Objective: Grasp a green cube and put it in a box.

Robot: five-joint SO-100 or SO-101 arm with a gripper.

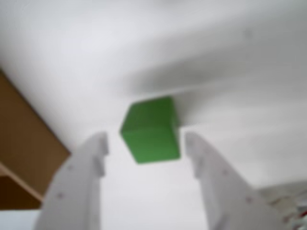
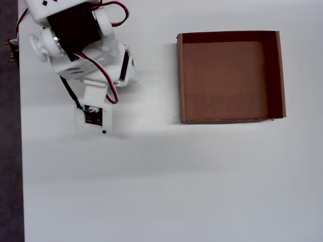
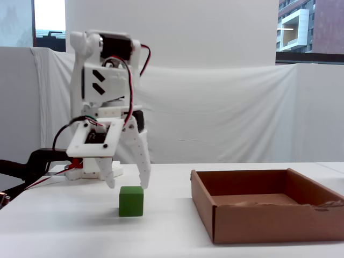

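Wrist view: green cube (image 1: pixel 151 130) corner-on.

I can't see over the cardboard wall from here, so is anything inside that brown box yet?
Nothing: the overhead view shows the box with only its bare brown floor. The green cube sits outside on the table, below the open pincer. In the overhead view the arm hides the cube.

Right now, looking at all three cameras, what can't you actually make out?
- Green cube: hidden in the overhead view, covered by the arm.
- Claw: its fingertips are also under the arm in the overhead view; the wrist view is blurred, so whether it touches the cube is unclear.
- Box: the wrist view's left edge cuts off all but a corner; in the fixed view its front wall hides much of the floor.
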